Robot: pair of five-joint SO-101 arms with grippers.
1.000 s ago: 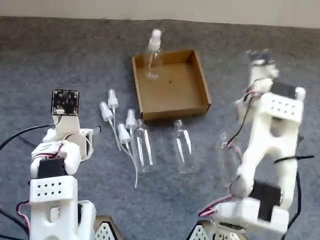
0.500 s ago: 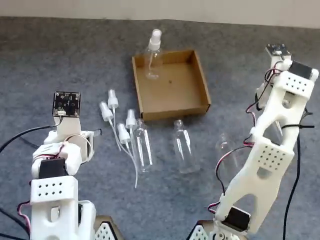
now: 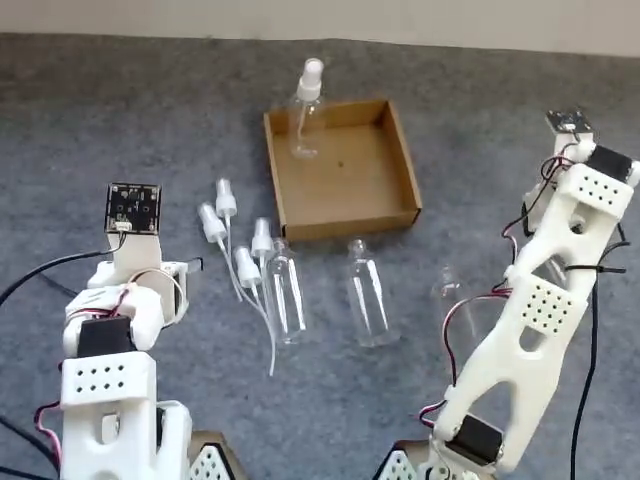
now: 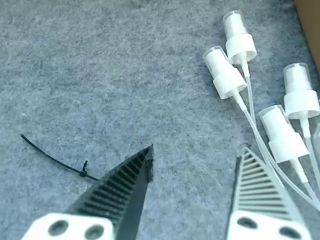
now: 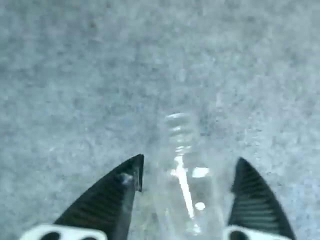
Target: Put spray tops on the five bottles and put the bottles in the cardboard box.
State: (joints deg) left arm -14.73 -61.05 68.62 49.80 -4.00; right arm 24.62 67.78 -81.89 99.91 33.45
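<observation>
— Right arm has unfolded since a second ago. It was hunched low at the near right, and now it stretches up along the right edge. The left arm hasn't stirred.

— And the pincers?

— The right pincer is spread wide, one finger on either side of a clear bottle lying on the grey mat. I can't tell whether the fingers touch it. Its long axis runs straight out from the pincer, neck pointing away.

— The other one?

— The left pincer is spread too, holding nothing, over bare mat. Just beyond its light finger lie four spray tops, their tubes trailing back past that finger. A black cable tie lies off the dark finger's side.

— The rest of the bottles?

— From above, three uncapped ones lie in a row in front of the box: the left bottle, the middle bottle, and the right bottle, partly behind the right arm. All three lie lengthwise near to far, necks towards the box side. The left bottle's neck is just beside the tops. A capped bottle stands upright in the box's far left corner.
</observation>
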